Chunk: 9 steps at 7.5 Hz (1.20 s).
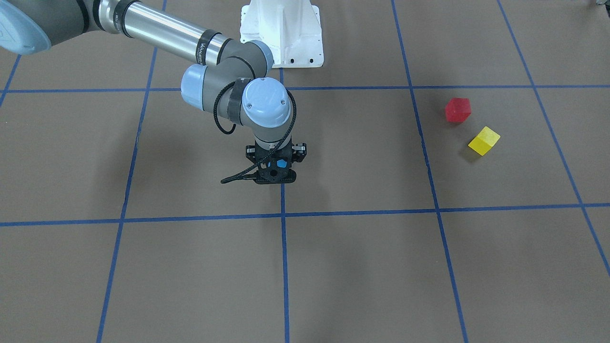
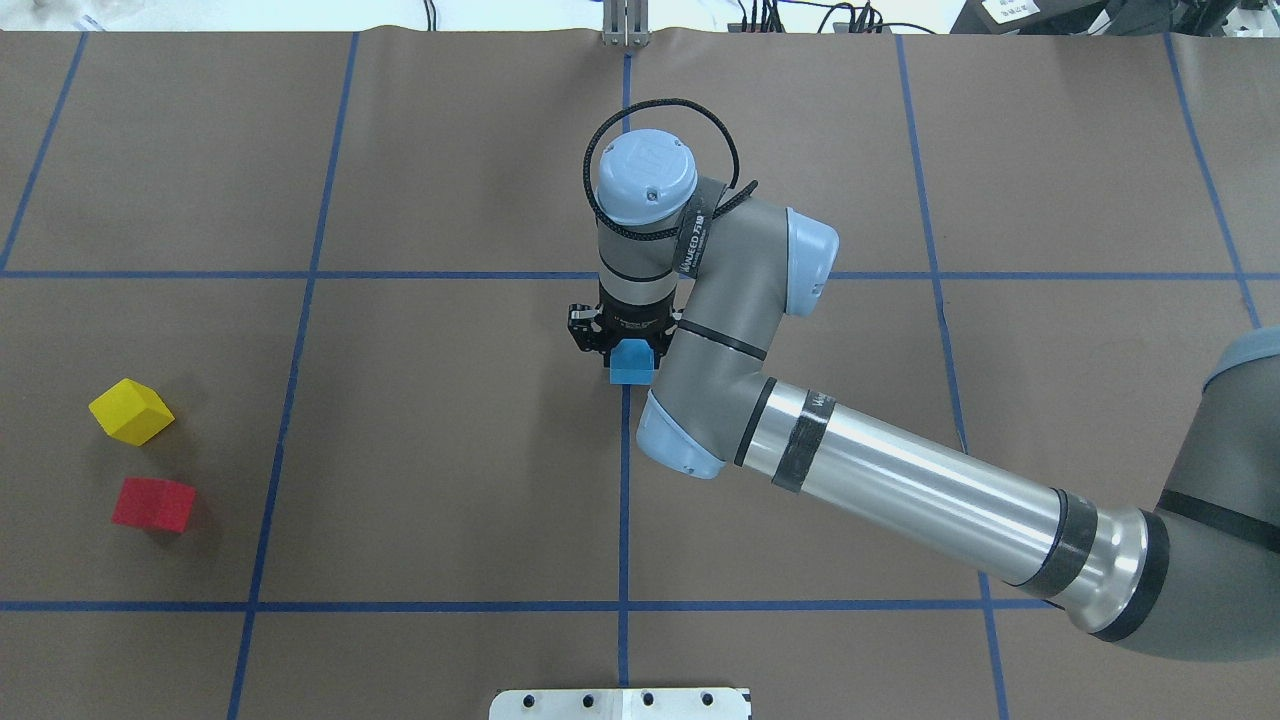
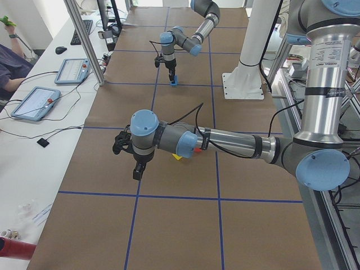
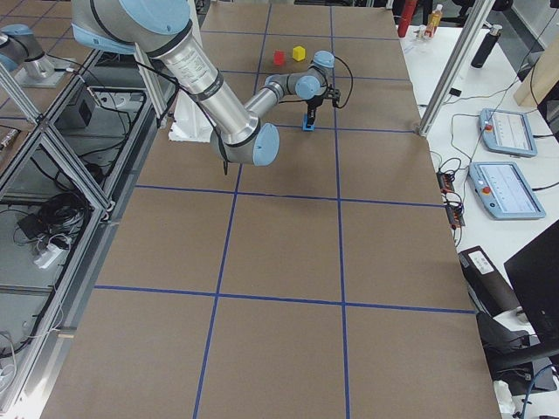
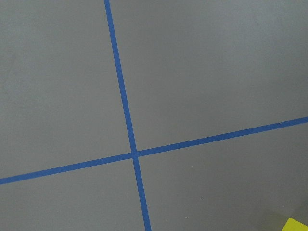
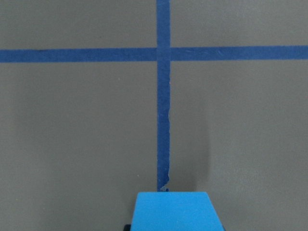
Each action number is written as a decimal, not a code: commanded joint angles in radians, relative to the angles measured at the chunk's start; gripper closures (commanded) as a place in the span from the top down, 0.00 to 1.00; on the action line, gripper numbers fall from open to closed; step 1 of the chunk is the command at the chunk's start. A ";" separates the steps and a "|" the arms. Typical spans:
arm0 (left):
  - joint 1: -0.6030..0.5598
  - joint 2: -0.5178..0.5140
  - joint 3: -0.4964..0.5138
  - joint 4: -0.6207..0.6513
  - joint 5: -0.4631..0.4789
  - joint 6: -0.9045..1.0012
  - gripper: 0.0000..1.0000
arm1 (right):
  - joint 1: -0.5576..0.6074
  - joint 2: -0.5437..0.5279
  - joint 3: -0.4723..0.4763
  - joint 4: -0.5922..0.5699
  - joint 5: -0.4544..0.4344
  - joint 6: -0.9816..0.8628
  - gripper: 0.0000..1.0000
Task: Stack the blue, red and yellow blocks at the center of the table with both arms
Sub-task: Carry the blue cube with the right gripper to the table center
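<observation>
Blue block point(image 6: 172, 211) (in right gripper point(image 2: 620, 348))

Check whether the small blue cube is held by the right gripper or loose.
Held, it seems: the small blue cube sits between the fingers of the right gripper in overhead and wrist views.

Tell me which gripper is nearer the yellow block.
Left. The left gripper hovers close to the yellow block; the right gripper is far off, jaws on the blue block.

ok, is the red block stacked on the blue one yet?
No, the red block lies beside the yellow block, far from the blue block.
</observation>
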<state>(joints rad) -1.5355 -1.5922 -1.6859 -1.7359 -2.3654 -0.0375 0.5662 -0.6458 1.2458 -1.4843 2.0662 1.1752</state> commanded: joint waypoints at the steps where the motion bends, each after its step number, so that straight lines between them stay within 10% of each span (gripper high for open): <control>1: 0.000 -0.003 0.002 -0.001 0.000 -0.004 1.00 | -0.012 0.006 0.000 0.004 -0.033 0.026 0.99; 6: 0.002 -0.035 -0.009 0.015 0.005 -0.066 1.00 | 0.026 0.003 0.101 -0.010 -0.023 0.032 0.99; 9: 0.162 0.035 -0.258 0.007 0.014 -0.497 1.00 | 0.199 -0.170 0.424 -0.192 0.030 -0.074 1.00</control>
<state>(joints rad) -1.4373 -1.6048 -1.8278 -1.7274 -2.3548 -0.3909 0.6890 -0.7410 1.5448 -1.5972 2.0682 1.1725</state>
